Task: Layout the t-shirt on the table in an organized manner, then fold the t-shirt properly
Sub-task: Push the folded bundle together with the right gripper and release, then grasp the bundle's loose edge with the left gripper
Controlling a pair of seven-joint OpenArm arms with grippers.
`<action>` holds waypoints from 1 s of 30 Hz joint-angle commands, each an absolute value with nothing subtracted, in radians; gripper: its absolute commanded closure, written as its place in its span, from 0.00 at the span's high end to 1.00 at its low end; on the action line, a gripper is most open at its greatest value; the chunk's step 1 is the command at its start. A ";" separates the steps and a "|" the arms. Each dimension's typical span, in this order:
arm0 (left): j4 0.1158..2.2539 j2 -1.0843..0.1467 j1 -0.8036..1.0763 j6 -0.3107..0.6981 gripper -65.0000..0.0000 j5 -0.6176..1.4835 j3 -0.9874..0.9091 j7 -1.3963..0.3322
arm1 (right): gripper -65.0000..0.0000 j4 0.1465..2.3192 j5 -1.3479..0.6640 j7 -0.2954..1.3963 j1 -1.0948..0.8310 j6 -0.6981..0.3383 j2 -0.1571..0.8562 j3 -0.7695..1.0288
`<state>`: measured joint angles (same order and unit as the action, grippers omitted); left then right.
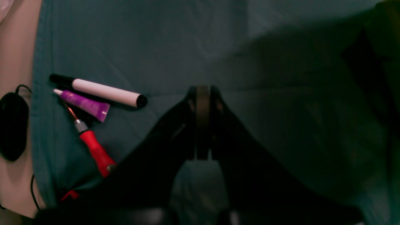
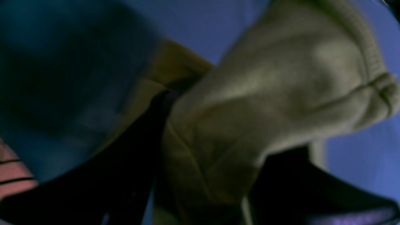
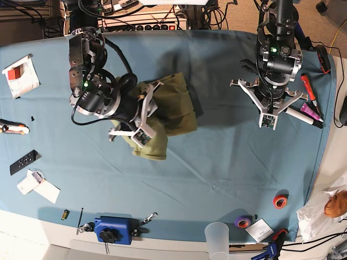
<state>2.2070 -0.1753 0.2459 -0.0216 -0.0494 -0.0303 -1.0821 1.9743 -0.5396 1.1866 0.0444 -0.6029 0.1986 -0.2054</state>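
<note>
The large olive-green soft cotton t-shirt (image 3: 165,111) lies bunched in a rumpled heap on the left-centre of the wide table covered in smooth, faintly creased teal-blue cloth (image 3: 217,162), its folds thick and rounded. The right gripper (image 3: 142,116) sits over the near-left part of the heap; in the right wrist view, soft ribbed fabric (image 2: 265,103) fills the space between its dark prongs, which stand apart with the cloth lying between them. The left gripper (image 1: 202,93) hangs over bare cloth at the far right, well apart from the shirt, its black prongs pressed together on nothing. Just beside it lie a white cylindrical marker with black cap (image 1: 100,90), a small purple tube (image 1: 84,104) and a red-handled screwdriver (image 1: 95,151).
</note>
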 commanded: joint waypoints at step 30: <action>2.223 -0.178 0.201 0.380 0.00 0.450 -0.018 -0.863 | 0.31 1.988 -0.599 1.201 0.134 -0.631 0.122 0.313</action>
<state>2.2066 -0.1776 0.2092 0.3820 0.4400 -0.0154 -0.8871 1.9747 -0.5774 1.2224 0.1207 -0.6281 0.1162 0.3141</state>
